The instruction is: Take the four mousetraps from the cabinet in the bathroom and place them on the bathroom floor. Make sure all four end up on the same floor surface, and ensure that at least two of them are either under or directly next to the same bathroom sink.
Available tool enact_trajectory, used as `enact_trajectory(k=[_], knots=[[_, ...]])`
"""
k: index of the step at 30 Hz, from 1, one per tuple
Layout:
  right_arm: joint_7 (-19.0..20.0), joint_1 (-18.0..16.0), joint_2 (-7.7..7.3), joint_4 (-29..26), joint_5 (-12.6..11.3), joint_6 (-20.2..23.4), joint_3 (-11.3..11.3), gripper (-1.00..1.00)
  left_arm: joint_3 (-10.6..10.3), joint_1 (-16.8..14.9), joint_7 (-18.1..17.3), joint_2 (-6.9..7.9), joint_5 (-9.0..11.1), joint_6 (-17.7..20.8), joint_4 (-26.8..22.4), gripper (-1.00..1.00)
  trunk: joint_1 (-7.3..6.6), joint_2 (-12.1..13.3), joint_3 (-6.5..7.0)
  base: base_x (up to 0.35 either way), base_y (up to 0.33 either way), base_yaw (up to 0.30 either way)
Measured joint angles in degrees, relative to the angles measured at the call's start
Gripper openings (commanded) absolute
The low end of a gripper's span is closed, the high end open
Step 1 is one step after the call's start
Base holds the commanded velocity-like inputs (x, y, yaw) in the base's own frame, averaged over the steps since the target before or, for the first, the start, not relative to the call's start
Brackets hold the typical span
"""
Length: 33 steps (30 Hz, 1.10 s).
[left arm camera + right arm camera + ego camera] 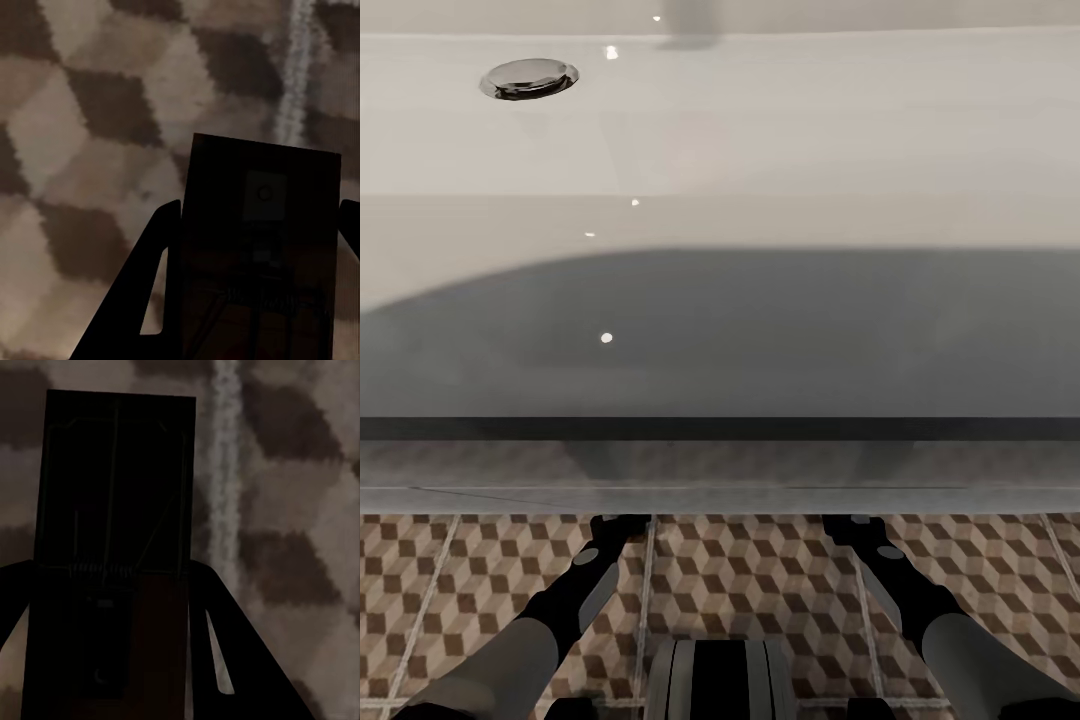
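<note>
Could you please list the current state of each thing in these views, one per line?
Left hand: shut on a mousetrap, low over the floor.
Right hand: shut on a mousetrap, low over the floor.
Left mousetrap: held, dark in shadow.
Right mousetrap: held, spring and wire visible.
Bathroom sink: empty, drain in view.
Bathroom floor: cube-patterned tiles, shadowed under the sink.

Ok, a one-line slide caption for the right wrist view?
Right gripper holds a mousetrap between its fingers, just above the cube-patterned floor.
</note>
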Motion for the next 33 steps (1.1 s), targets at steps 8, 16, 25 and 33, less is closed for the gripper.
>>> enact_trajectory(k=[8, 16, 25, 33], knots=[[0.0, 0.0, 0.0, 0.0, 0.0, 0.0, 0.0, -1.0, 0.0, 0.0, 0.0, -0.1, 0.0, -0.1, 0.0, -1.0, 0.0, 0.0, 0.0, 0.0, 0.0, 0.0], [0.0, 0.0, 0.0, 0.0, 0.1, 0.0, 0.0, -1.0, 0.0, 0.0, 0.0, -0.14, 0.0, -0.3, 0.0, -1.0, 0.0, 0.0, 0.0, 0.0, 0.0, 0.0], [0.0, 0.0, 0.0, 0.0, 0.1, 0.0, 0.0, -1.0, 0.0, 0.0, 0.0, -0.09, 0.0, -0.4, 0.0, -1.0, 0.0, 0.0, 0.0, 0.0, 0.0, 0.0], [0.0, 0.0, 0.0, 0.0, 0.1, 0.1, 0.0, -1.0, 0.0, 0.0, 0.0, -0.06, 0.1, -0.4, 0.0, -1.0, 0.0, 0.0, 0.0, 0.0, 0.0, 0.0]])
